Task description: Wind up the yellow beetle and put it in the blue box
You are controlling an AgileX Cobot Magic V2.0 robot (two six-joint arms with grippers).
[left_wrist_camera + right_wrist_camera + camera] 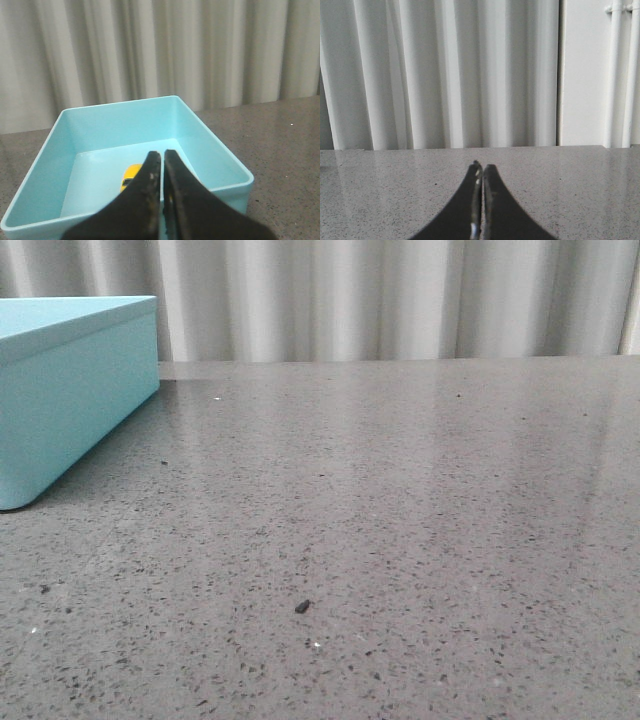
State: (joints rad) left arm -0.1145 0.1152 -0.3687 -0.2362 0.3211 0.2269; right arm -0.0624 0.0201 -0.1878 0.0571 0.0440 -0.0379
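The blue box [70,430] stands at the far left of the table in the front view. In the left wrist view the box [227,155] is open and the yellow beetle [131,177] lies on its floor, partly hidden behind my fingers. My left gripper [162,154] is shut and empty, held above the box's near side. My right gripper [482,166] is shut and empty above bare table. Neither gripper shows in the front view.
The grey speckled table [400,520] runs back to a white pleated curtain [400,295]. A small dark speck [302,606] lies on the table near the front. White pipes [616,70] stand behind the table at the right.
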